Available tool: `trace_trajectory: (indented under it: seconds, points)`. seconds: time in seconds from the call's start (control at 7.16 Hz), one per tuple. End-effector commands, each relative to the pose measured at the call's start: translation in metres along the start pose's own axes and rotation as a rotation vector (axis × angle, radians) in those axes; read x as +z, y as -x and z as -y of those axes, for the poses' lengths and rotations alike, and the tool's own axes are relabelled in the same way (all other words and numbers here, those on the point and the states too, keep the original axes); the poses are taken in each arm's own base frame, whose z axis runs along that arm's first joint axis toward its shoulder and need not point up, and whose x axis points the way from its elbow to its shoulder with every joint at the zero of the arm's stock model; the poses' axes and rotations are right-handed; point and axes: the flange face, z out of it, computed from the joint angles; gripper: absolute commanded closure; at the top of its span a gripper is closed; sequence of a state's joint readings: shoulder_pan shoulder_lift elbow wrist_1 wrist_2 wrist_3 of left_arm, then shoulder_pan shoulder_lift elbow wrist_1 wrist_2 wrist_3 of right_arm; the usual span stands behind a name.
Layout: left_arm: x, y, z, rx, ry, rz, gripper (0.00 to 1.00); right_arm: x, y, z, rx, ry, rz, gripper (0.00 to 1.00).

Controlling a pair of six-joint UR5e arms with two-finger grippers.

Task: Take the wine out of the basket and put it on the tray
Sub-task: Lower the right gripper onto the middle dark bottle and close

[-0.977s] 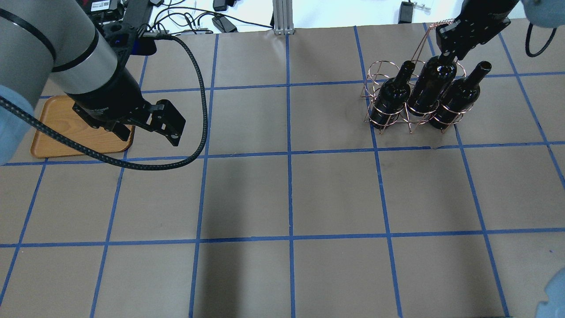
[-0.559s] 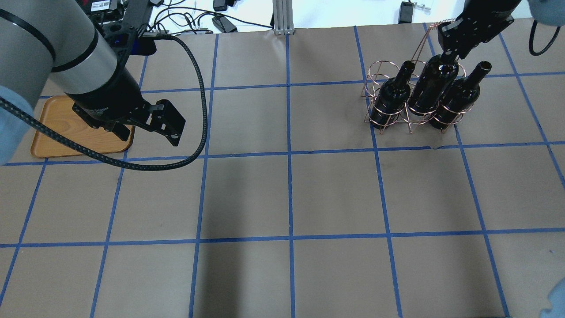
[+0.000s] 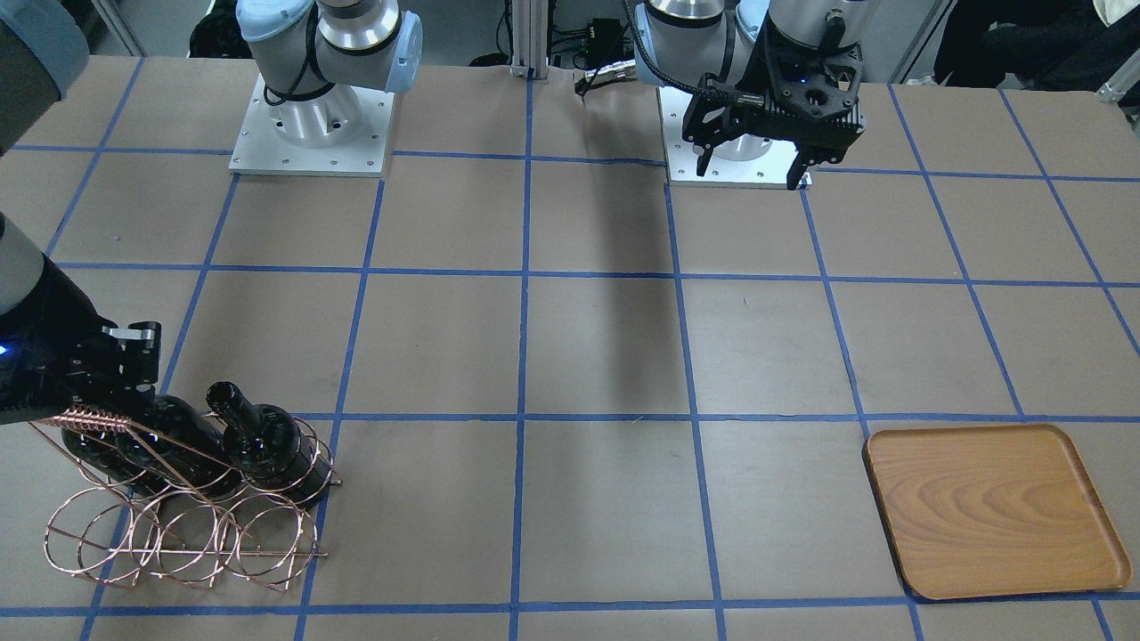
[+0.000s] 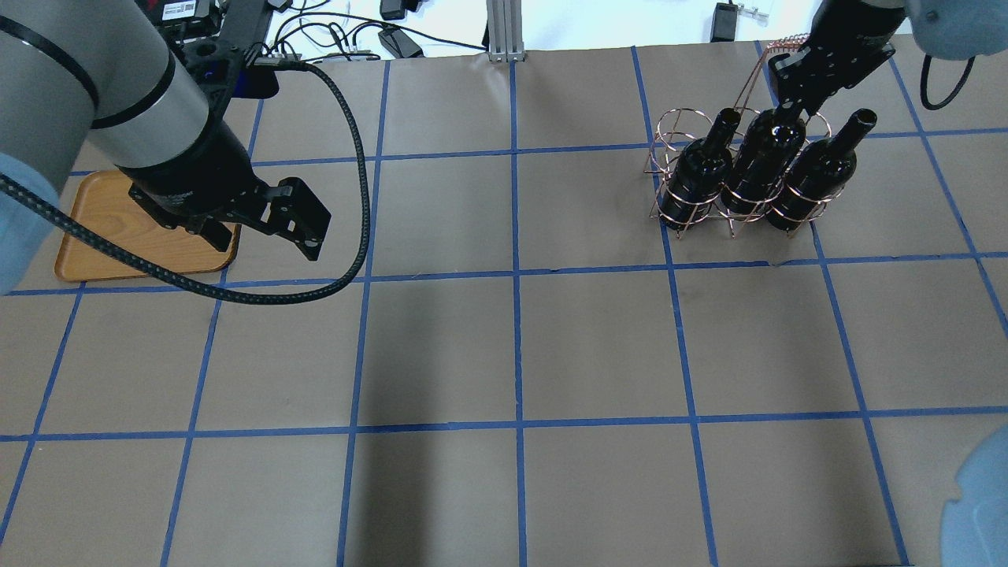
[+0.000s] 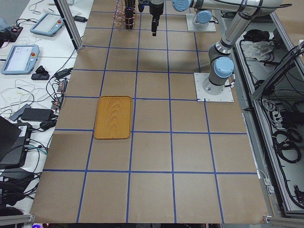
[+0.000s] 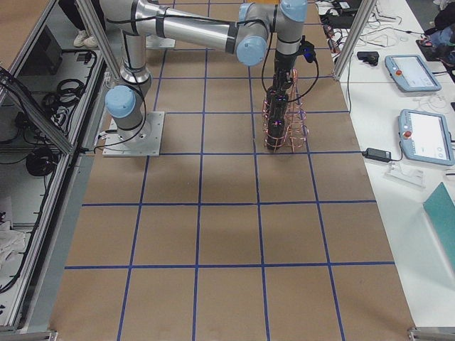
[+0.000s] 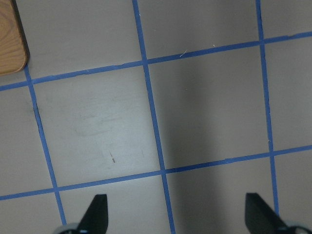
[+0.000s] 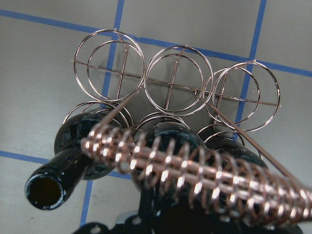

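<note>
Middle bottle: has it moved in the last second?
Yes. In the overhead view the middle bottle has sunk lower into the basket: earlier it loomed larger than the unmoved bottle beside it, now they match.

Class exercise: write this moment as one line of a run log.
right gripper: at neck of middle bottle, gripping it | bottle: in basket | left gripper: open, above table | tray: empty

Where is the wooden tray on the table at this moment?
In the overhead view the tray lies flat at the far left, on the robot's left side, partly hidden under the left arm and far from the basket at the right.
</note>
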State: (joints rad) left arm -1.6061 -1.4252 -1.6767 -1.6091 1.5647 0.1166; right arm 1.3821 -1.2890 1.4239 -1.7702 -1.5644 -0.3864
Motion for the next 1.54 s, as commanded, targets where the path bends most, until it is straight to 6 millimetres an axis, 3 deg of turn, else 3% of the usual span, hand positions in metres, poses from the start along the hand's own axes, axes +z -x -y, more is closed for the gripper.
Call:
trace_trajectory:
  seconds: [0.0,0.28,0.42,0.7,1.12,1.4]
  points:
    - [0.000,0.000,0.000,0.000,0.000,0.000,0.00,0.014,-0.002,0.004,0.006,0.013,0.005,1.00]
    - [-0.001,0.000,-0.001,0.000,-0.002,0.000,0.00,0.025,-0.003,0.006,0.008,0.029,0.013,1.00]
    - [0.000,0.000,0.000,0.000,0.000,0.000,0.00,0.025,-0.002,0.006,0.008,0.035,0.016,0.84]
    - [0.003,0.000,-0.002,0.001,0.006,-0.002,0.00,0.026,-0.003,0.006,0.008,0.034,0.015,0.63]
    - [0.002,0.000,-0.002,0.002,0.004,-0.002,0.00,0.045,-0.001,0.002,0.003,0.062,0.023,0.42]
    - [0.002,0.000,-0.002,0.002,0.004,-0.002,0.00,0.040,-0.003,0.007,0.000,0.017,0.007,0.34]
